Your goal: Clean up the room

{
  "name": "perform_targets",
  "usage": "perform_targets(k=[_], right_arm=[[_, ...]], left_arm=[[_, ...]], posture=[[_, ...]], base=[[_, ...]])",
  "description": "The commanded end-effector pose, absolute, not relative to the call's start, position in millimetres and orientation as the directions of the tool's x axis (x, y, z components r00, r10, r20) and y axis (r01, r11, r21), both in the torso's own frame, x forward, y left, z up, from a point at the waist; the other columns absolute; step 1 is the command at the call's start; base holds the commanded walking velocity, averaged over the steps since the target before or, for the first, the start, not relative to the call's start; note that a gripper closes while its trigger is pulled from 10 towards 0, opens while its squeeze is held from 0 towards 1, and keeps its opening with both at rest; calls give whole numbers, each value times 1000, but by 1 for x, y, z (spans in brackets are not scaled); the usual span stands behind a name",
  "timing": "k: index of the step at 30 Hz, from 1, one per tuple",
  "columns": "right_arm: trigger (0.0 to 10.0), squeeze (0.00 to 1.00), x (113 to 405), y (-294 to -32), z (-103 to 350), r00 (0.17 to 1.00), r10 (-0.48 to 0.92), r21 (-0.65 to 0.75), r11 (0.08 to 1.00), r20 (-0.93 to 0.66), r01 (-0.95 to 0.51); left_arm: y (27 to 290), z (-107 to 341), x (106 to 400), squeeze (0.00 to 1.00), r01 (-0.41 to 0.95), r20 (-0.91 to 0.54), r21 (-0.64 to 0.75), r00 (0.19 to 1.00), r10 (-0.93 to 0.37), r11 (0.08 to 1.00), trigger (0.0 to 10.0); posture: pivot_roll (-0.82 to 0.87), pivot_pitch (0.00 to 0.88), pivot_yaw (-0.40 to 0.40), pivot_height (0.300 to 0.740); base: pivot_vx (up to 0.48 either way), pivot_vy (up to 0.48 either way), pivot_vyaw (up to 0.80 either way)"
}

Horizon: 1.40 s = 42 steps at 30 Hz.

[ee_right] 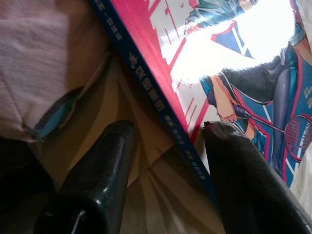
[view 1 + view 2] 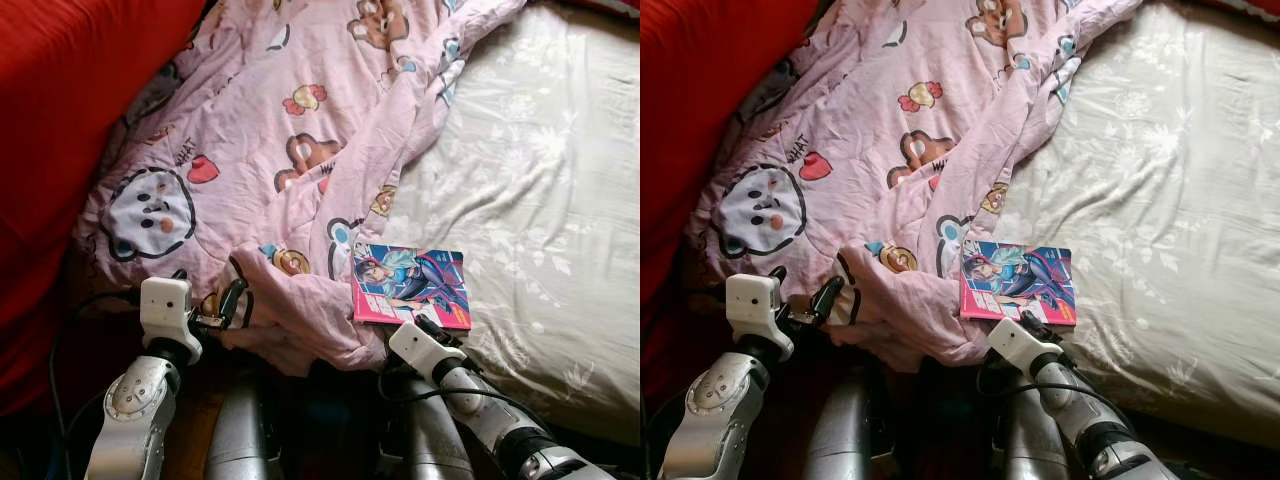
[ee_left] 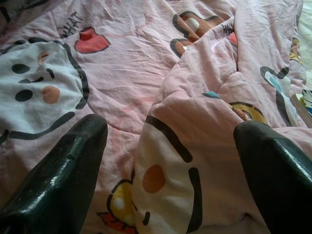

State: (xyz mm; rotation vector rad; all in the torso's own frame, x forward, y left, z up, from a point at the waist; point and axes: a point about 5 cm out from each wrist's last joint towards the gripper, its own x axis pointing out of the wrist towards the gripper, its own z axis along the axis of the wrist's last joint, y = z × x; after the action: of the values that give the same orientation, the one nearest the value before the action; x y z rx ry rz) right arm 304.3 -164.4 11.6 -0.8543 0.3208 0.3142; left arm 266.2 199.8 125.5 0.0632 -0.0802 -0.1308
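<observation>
Right gripper [image 1: 165, 146]: at the near edge of the bed, its two black fingers spread apart around the near corner of a comic book. One finger [image 1: 248, 180] lies over the glossy cover; the other sits under the spine side, against the sheet. Whether they press the book cannot be told.
Comic book [image 2: 412, 286]: lies flat on the bed just ahead of the right gripper. The cover is pink and blue with a drawn figure holding a racket. Its far side edge touches the rumpled quilt.
Left gripper [image 3: 170, 161]: fingers spread wide, holding nothing, over the near hem of the quilt. A raised fold printed with a cartoon face shows between and beyond its fingertips.
Left fingers [image 3: 58, 175]: black, glossy, seen one on each side of the fold; contact with the cloth cannot be told.
Quilt [image 2: 260, 130]: pink, printed with bears, hearts and a white round-faced animal. It lies crumpled ahead of the left gripper and reaches across to the comic book beside the right gripper.
Sheet [image 2: 540, 200]: pale with a faint flower print, bare ahead of and to the outer side of the right gripper.
Red cloth [image 2: 70, 120]: a large red surface on the outer side of the left arm, bordering the quilt.
</observation>
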Motion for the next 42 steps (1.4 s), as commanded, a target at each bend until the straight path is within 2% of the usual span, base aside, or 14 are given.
perform_targets(k=[1,3,4,5,11,26,42], right_arm=[[10000,0,297,-170,4,899,117,-689,603,-422,-401],[10000,0,299,-171,6,909,113,-710,589,-400,-386],[10000,0,304,-172,14,940,104,-775,540,-324,-327],[10000,0,307,-174,19,957,94,-801,528,-275,-282],[10000,0,311,-182,27,977,37,-824,532,-209,-196],[10000,0,295,-181,11,976,47,-849,485,-215,-210],[10000,0,301,-170,16,983,82,-885,429,-164,-183]], left_arm=[[205,121,260,0,107,46,68,993,-110,992,10000],[205,120,260,0,104,46,68,993,-107,992,10000],[205,120,259,0,102,46,67,993,-105,992,10000],[204,120,258,0,101,46,67,993,-105,993,10000],[205,119,255,0,93,40,64,995,-95,994,10000],[207,115,243,0,75,19,64,997,-77,995,10000],[214,128,236,0,59,37,92,997,-63,994,10000]], posture=[[99,405,-3,617],[100,409,-4,617],[102,413,-5,617],[104,414,-6,617],[105,415,-10,617],[122,450,-8,617],[182,490,24,617]], base=[[0,0,0],[0,0,0],[0,0,0],[0,0,0],[0,0,0],[0,0,0],[0,0,0]])
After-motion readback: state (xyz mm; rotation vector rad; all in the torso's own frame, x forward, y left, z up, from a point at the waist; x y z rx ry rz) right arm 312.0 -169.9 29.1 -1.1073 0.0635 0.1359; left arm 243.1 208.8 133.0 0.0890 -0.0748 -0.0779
